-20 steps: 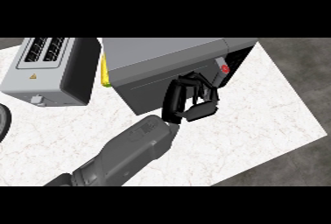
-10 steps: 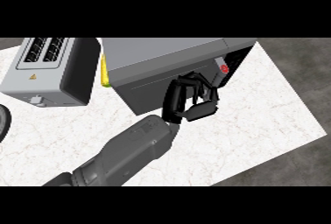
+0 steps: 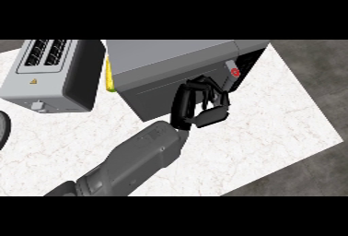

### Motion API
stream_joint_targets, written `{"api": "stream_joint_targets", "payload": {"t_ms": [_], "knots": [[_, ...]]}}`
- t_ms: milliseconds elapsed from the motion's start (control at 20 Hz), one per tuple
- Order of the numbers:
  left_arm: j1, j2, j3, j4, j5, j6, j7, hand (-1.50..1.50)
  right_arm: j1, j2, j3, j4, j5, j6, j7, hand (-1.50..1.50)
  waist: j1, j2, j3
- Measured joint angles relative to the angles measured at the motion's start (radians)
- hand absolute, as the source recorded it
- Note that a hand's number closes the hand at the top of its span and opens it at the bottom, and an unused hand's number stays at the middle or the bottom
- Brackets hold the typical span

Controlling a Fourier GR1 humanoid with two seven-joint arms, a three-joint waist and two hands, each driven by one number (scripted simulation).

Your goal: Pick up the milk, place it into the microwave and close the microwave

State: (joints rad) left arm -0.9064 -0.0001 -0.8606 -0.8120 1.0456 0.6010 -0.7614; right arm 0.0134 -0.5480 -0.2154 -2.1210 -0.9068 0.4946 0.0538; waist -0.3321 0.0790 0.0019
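The grey microwave [image 3: 170, 57] stands at the back middle of the counter. Its darker door [image 3: 153, 97] faces me and is shut. The grey bar with a red end is the door's handle, on the outside of the microwave. My left hand [image 3: 207, 113] is at the door's right end, its fingers [image 3: 187, 99] curled against the door's front and free edge. It holds nothing. The right hand does not show.
A grey toaster [image 3: 51, 76] stands left of the microwave. A yellow object [image 3: 108, 76] peeks out between them. A dark round rim [image 3: 3, 129] shows at the left edge. The white marble counter [image 3: 272, 124] ends at the right, above dark floor.
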Motion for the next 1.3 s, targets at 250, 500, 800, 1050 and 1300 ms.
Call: {"api": "stream_joint_targets", "payload": {"t_ms": [250, 500, 800, 1050, 1300], "knots": [[-0.021, 0.004, -0.037, 0.031, -0.015, 0.0, 0.003, 1.5, -0.014, -0.011, -0.002, -0.001, -0.038, 0.012, 0.002, -1.5, -0.001, -0.003, 0.003], [-0.043, -0.001, -0.07, 0.056, -0.021, 0.028, 0.028, 1.5, -0.021, -0.023, 0.005, -0.005, -0.078, 0.031, 0.008, -1.5, 0.006, -0.008, 0.004], [-0.069, -0.002, -0.111, 0.067, 0.0, 0.04, 0.072, 1.5, -0.019, -0.041, -0.004, -0.018, -0.111, 0.039, 0.018, -1.5, 0.021, -0.012, 0.002], [-0.081, -0.002, -0.136, 0.062, 0.029, 0.037, 0.098, 1.5, -0.008, -0.054, -0.027, -0.03, -0.128, 0.032, 0.025, -1.5, 0.042, -0.014, -0.001], [-0.082, -0.002, -0.151, 0.061, 0.06, 0.008, 0.102, -1.5, 0.012, -0.063, -0.047, -0.05, -0.146, 0.016, 0.035, -1.5, 0.063, -0.017, -0.003]]}}
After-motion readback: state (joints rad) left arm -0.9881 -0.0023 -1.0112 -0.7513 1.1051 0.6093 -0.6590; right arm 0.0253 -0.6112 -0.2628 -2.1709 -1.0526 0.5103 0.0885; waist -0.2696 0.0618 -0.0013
